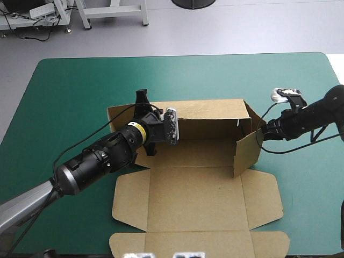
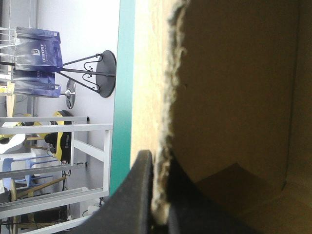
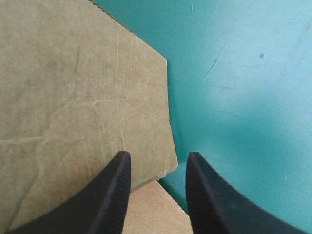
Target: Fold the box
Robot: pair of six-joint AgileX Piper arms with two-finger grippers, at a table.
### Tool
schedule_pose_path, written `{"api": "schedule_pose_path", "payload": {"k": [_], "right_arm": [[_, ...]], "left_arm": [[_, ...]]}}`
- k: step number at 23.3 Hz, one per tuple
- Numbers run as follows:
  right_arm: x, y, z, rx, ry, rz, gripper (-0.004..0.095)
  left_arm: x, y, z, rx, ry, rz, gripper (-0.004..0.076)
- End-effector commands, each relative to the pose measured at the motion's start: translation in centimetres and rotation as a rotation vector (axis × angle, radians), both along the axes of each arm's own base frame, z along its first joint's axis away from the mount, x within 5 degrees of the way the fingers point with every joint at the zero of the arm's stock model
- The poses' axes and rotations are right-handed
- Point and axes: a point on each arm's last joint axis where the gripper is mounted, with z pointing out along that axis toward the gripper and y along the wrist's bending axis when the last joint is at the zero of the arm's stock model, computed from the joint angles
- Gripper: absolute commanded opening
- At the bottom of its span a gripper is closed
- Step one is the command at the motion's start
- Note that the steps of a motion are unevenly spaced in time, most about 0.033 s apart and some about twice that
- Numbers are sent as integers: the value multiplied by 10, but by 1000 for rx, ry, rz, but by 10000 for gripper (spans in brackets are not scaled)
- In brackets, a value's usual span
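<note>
The brown box [image 1: 196,191] lies in the middle of the table with its back wall [image 1: 212,115] and right side wall [image 1: 248,154] raised and its lid flat toward the front edge. My left gripper [image 1: 144,106] is at the back wall's left end; in the left wrist view its black fingers [image 2: 139,197] are shut on the wall's frayed edge [image 2: 163,161]. My right gripper [image 1: 263,129] hovers just outside the right wall. It stands open [image 3: 158,163], one finger over a board flap [image 3: 73,97], the other over the teal-green cover [image 3: 243,73].
The left side flap [image 1: 121,115] lies flat by the left gripper. Front flaps [image 1: 263,199] spread toward the table's near edge. Bare teal-green cover [image 1: 70,91] surrounds the box on the left, back and right.
</note>
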Motion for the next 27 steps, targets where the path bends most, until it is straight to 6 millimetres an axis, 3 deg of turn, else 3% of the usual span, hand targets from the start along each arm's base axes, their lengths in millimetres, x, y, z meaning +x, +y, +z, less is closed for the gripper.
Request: {"api": "schedule_pose_path", "payload": {"k": [1,4,12,27], "right_arm": [[-14,5,27,23,-64,16,358],[-21,7,29,21,-81,31,358],[-34,11,2,19,-175,54,358],[-40,18,4,90,-165,110,358]], "left_arm": [[-4,8,10,-22,17,57,-6],[-4,8,10,-25,16,54,-6],[-4,8,10,-27,20,56,-6],[-4,7,10,-29,23,57,-6]]}}
